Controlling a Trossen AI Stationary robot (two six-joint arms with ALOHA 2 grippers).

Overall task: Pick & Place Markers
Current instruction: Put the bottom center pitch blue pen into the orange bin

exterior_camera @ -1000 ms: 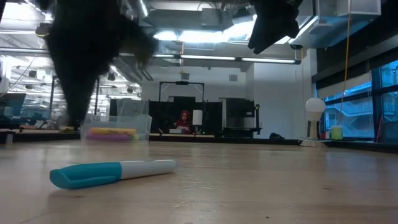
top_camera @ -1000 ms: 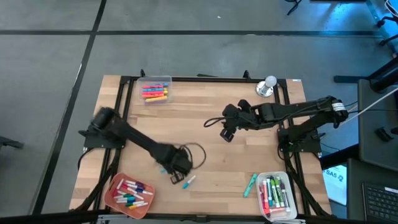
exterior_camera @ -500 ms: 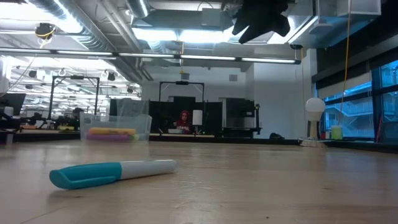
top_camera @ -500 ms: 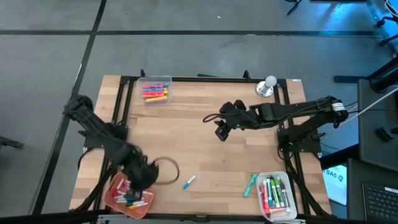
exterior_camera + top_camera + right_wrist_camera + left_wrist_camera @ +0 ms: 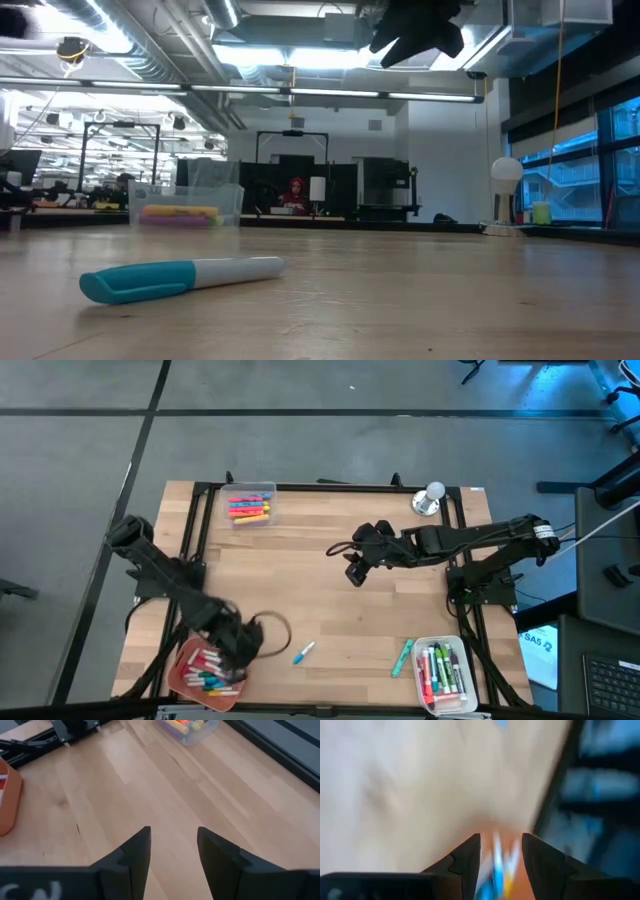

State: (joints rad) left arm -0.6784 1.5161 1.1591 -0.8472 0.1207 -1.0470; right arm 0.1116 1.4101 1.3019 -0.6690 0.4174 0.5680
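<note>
A short white-barrelled marker with a blue cap is lying loose on the pale wooden table, near its front edge, with a teal marker beside the clear plastic bin. The left gripper is moving fast over the orange tray's edge, fingers parted, nothing between them. The right gripper is hanging mid-table, fingers apart, empty. The markers are judged light, stiff and smooth, liable to roll; mid-barrel, across the width, is being favoured as the grasp point.
</note>
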